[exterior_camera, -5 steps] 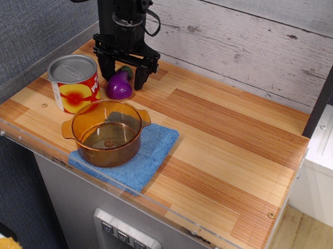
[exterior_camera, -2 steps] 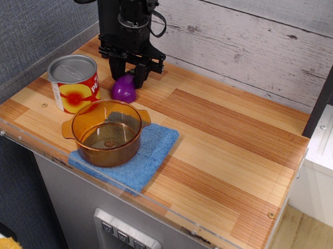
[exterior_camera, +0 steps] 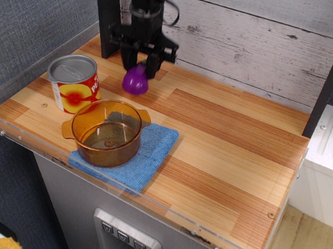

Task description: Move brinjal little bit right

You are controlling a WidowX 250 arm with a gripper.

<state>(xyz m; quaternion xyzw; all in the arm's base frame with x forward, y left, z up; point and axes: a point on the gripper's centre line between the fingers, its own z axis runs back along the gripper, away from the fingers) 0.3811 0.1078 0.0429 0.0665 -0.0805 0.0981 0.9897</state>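
Note:
The brinjal (exterior_camera: 135, 82) is a small glossy purple toy eggplant. It hangs stem-up between the black fingers of my gripper (exterior_camera: 140, 66), lifted a little above the wooden tabletop at the back left. The gripper is shut on its upper part, so the green cap is mostly hidden. The brinjal is to the right of the red-and-yellow can (exterior_camera: 74, 83) and behind the amber pot (exterior_camera: 107, 132).
The amber glass pot stands on a blue cloth (exterior_camera: 147, 154) at the front left. The can stands left of it. A clear plastic rim (exterior_camera: 21, 67) edges the table's right and front. A wood-plank wall (exterior_camera: 248, 38) runs along the back.
The gripper closed on the brinjal, lifted it off the table and carried it a little to the right.

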